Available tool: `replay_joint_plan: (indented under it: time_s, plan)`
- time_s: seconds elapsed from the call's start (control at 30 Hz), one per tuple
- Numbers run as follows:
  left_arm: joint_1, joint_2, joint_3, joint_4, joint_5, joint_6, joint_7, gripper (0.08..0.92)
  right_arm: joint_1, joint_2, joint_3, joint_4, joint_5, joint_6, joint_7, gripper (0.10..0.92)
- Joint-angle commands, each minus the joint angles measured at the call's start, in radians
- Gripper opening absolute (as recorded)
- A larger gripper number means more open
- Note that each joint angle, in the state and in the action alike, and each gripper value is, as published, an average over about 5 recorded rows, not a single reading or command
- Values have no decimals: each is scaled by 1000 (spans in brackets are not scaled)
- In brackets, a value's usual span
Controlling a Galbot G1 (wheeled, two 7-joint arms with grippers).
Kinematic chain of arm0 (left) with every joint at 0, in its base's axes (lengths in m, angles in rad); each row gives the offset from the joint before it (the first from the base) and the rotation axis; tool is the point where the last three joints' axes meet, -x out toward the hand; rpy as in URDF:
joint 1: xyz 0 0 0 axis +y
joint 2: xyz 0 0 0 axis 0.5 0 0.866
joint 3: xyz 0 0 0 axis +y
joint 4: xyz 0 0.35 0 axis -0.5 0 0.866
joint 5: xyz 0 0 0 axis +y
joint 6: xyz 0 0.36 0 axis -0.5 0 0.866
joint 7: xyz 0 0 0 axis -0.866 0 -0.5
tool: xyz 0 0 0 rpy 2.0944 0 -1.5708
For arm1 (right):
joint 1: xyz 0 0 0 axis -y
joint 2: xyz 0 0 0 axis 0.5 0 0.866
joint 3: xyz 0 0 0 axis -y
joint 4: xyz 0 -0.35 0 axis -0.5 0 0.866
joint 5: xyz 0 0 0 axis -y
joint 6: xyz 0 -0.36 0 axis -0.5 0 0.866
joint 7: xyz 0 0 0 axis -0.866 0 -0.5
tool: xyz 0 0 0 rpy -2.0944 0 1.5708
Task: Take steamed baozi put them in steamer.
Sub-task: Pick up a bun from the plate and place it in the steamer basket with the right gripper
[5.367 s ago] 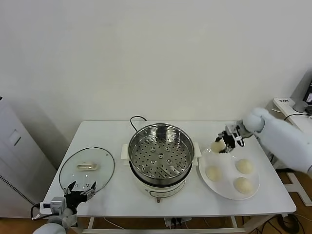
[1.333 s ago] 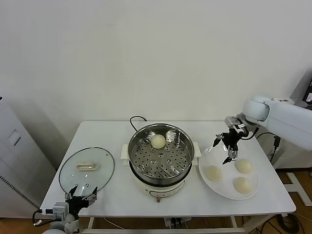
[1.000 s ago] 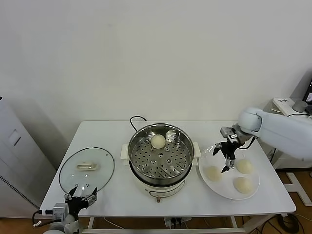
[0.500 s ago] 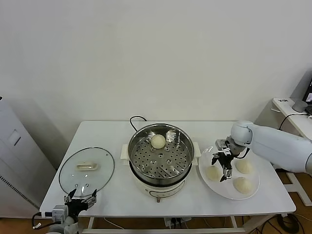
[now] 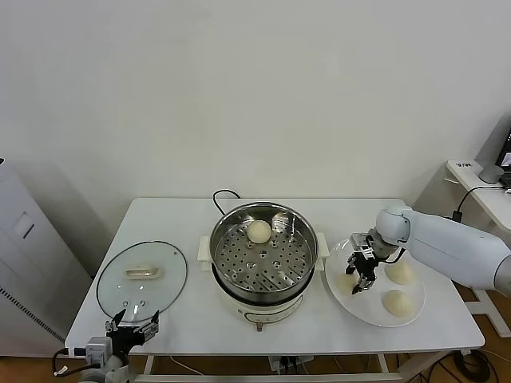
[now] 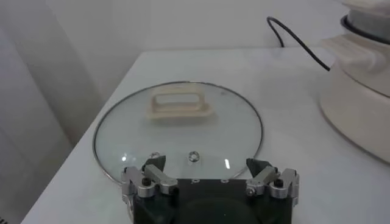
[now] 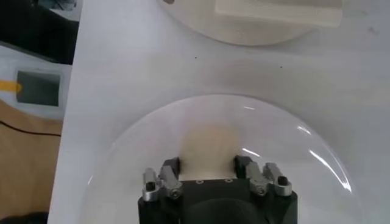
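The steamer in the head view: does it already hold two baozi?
No, the steamer holds only one baozi on its perforated tray, while the other three are on the plate.

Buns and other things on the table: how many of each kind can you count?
Buns: 4. One in the steamer, one on the plate between the right gripper's jaws, two free on the plate.
Steamer: 1
Plate: 1
Glass lid: 1
Total: 7
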Motion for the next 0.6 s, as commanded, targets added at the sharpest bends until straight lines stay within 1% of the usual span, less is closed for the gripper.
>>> replay_joint_plan:
  time_s: [0.03, 0.33, 0.47, 0.6]
  plan:
    - [1, -6, 2, -6, 10, 3, -1, 823, 59, -27, -17, 45, 37, -10, 10, 446]
    - [6, -8, -1, -13, 15, 3, -2, 823, 489, -131, -275, 228, 258, -49, -40, 433]
    - [4, -7, 2, -19, 17, 6, -2, 823, 665, -134, -369, 296, 349, -79, -51, 435]
    - [0, -6, 7, -20, 19, 9, -3, 823, 788, -107, -428, 352, 474, -134, -32, 440]
